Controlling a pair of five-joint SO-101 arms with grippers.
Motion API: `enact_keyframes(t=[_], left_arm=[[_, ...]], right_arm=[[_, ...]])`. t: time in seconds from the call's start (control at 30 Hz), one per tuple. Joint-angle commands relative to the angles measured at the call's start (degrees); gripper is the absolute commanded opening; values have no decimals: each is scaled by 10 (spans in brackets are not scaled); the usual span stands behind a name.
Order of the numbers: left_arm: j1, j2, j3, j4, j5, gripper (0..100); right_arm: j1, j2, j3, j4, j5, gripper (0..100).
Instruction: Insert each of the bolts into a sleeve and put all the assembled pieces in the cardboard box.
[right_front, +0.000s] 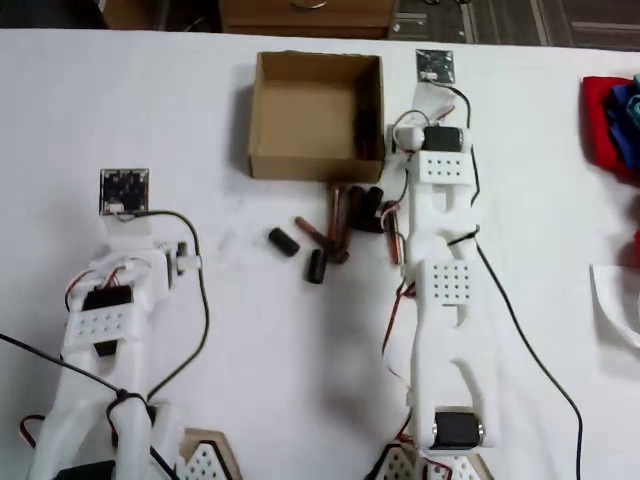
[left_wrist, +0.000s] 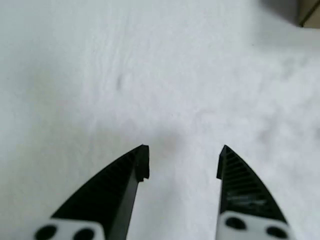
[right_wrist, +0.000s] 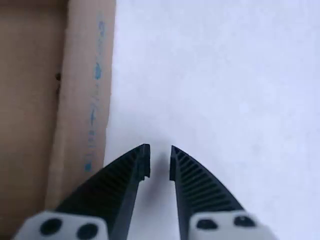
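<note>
The cardboard box (right_front: 315, 115) stands open at the back middle of the white table. Just in front of it lie black sleeves (right_front: 283, 241) (right_front: 317, 265) (right_front: 372, 208) and copper-coloured bolts (right_front: 336, 215) (right_front: 393, 232) in a loose cluster. My left arm (right_front: 125, 255) is at the left, well away from the parts. Its gripper (left_wrist: 182, 160) is open over bare table, with a box corner (left_wrist: 311, 12) far off. My right arm (right_front: 445, 200) reaches past the cluster's right side. Its gripper (right_wrist: 160, 160) is open by a narrow gap, with nothing in it, beside the box's outer wall (right_wrist: 85, 100).
A red cloth (right_front: 610, 120) and a white object (right_front: 615, 305) lie at the right edge. Black cables (right_front: 200, 300) (right_front: 530, 340) trail from both arms over the table. Bare white table (right_front: 270, 370) spreads between the arms.
</note>
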Motion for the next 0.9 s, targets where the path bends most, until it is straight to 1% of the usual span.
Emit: enact_keyframes(t=[0.0, 0.13, 0.23, 0.4, 0.53, 0.63, 0.67, 0.73, 0.8, 0.87], left_arm=[[-4, -3, -1, -10, -4, 234], [-4, -3, -1, -10, -4, 234], [-4, -3, -1, -10, -4, 234], [-4, -3, -1, -10, -4, 234], [-4, -3, -1, -10, -4, 234], [-4, -3, -1, -10, -3, 234], [-4, -3, -1, -10, -2, 234], [-4, -3, -1, -10, -2, 234], [-4, -3, -1, -10, -2, 234], [-4, -3, -1, -10, -2, 234]], right_arm=[[-29, -9, -23, 1, -3, 62], [-21, -9, -25, -9, 2, 62], [3, -18, -28, -28, 2, 62], [61, -105, -26, -16, -2, 64], [93, -202, -25, 84, 2, 66], [82, -253, -25, 180, 4, 69], [73, -267, -25, 217, 15, 80], [47, -292, -25, 282, 65, 124], [30, -319, -6, 282, 111, 162], [19, -344, 26, 282, 130, 173]])
